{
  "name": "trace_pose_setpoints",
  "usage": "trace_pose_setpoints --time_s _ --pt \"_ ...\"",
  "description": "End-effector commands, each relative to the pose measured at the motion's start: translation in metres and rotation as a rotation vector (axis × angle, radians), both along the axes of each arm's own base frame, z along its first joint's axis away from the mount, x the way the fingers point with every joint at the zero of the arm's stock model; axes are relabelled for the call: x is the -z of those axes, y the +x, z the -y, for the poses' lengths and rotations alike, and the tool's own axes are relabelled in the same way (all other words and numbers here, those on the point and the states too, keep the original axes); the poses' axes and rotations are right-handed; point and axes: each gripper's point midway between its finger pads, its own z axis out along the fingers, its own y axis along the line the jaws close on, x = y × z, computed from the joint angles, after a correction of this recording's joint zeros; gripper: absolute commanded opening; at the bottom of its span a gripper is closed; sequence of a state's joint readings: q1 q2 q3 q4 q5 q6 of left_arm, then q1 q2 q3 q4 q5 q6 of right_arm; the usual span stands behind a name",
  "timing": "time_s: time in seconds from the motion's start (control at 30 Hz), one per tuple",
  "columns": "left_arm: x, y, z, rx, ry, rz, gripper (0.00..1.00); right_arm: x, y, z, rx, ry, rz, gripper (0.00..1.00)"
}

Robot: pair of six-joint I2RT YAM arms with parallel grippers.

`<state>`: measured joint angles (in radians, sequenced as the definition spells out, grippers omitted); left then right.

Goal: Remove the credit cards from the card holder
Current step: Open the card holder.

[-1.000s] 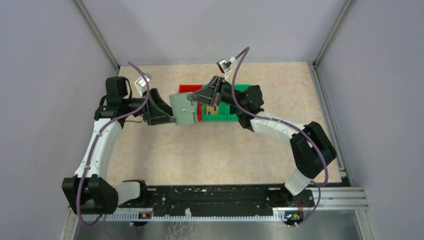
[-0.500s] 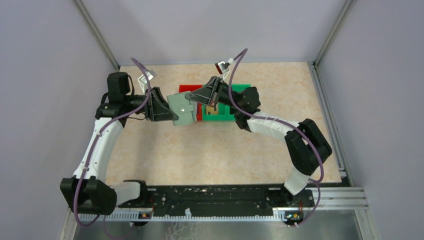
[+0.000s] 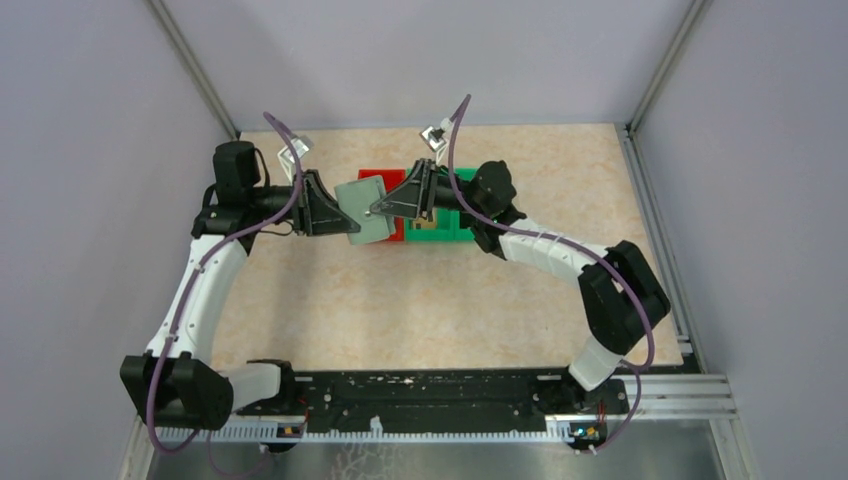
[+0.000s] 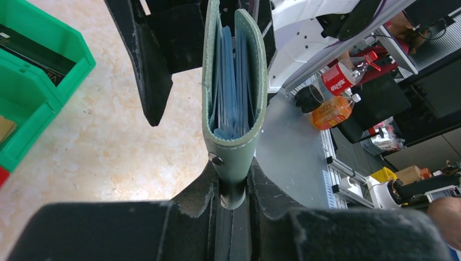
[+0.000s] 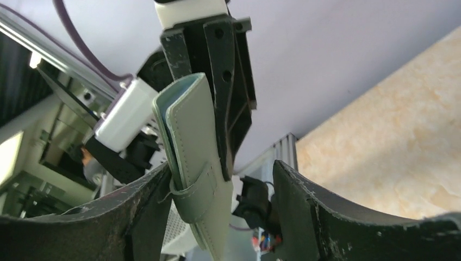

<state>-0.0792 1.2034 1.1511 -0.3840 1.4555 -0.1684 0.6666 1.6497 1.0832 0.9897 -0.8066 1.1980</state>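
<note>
Overhead looks down; both wrist views (very close) share the card holder (image 4: 235, 155)

My left arm (image 3: 195, 290) and right arm (image 3: 545, 255) wore white shells between black joints, each trailed by a purple cable (image 3: 452, 140). My fingers (image 5: 348, 217) were matte black, scuffed grey along their edges.

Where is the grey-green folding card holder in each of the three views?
Top external: grey-green folding card holder, held above centre between both arms.
Left wrist: holder at centre, edge-on, blue pockets showing.
Right wrist: holder left of centre, tab side showing.
Shared landmark: beige marbled table.
</note>
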Motion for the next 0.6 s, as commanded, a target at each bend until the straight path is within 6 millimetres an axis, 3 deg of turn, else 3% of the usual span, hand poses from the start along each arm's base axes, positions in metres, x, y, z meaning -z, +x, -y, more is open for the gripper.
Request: trace_pose_setpoints --time_s 0.0,0.3,0.57 --pt "0.001 0.000 0.001 -0.017 0.011 0.040 0.00 -0.036 -0.016 0.012 -0.018 -0.049 0.201 0.64" --pt "0.018 0.009 -0.001 -0.093 0.056 0.011 0.00 -0.053 -0.015 0.010 -0.025 -0.026 0.237 0.57" --pt "0.016 0.003 -0.001 -0.079 0.050 0.005 0.00 -0.049 -0.010 0.004 -0.017 -0.035 0.216 0.34"
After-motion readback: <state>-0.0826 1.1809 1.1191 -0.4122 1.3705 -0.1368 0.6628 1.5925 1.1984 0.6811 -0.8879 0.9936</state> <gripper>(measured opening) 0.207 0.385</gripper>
